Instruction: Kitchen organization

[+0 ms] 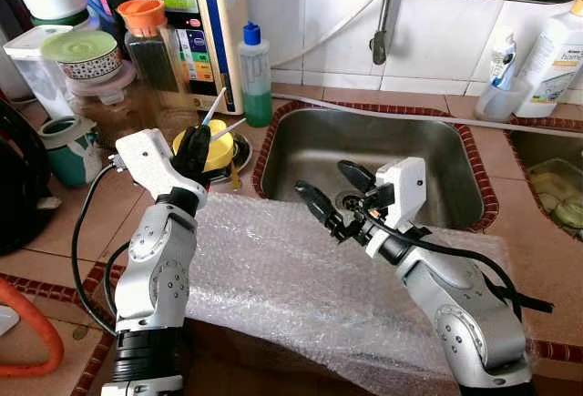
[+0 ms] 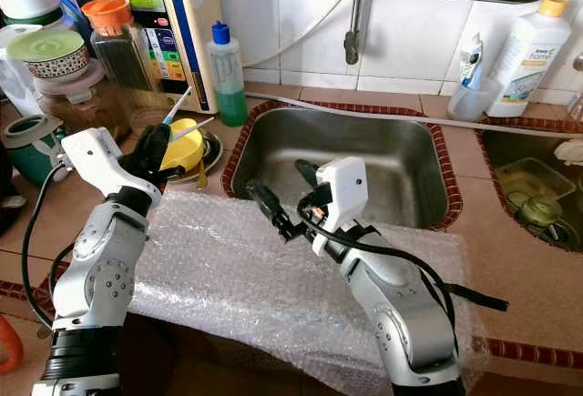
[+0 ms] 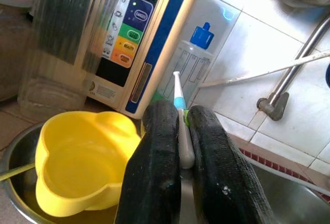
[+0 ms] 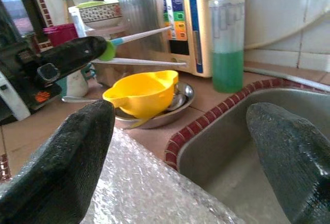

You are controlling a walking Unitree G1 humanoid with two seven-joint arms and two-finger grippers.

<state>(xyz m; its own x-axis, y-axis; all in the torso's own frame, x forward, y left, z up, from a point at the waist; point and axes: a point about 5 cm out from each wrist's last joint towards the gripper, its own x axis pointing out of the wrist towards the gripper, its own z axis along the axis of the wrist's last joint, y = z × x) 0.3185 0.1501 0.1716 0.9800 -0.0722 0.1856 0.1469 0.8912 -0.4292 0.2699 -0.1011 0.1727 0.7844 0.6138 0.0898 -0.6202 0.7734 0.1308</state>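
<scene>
The pair of chopsticks sits pinched in my left end effector (image 1: 193, 148), just above the yellow bowl (image 1: 217, 148) in its steel dish (image 4: 170, 108) on the tabletop (image 1: 109, 209) beside the sink (image 1: 383, 146). My right end effector (image 1: 332, 194) hangs wide over the bubble wrap (image 1: 291, 278). I should keep the pinch firm and lift straight, clear of the bowl's rim.

Left gripper (image 1: 193, 147) raised with fingers clamped together; right gripper (image 1: 335, 194) spread wide.
</scene>
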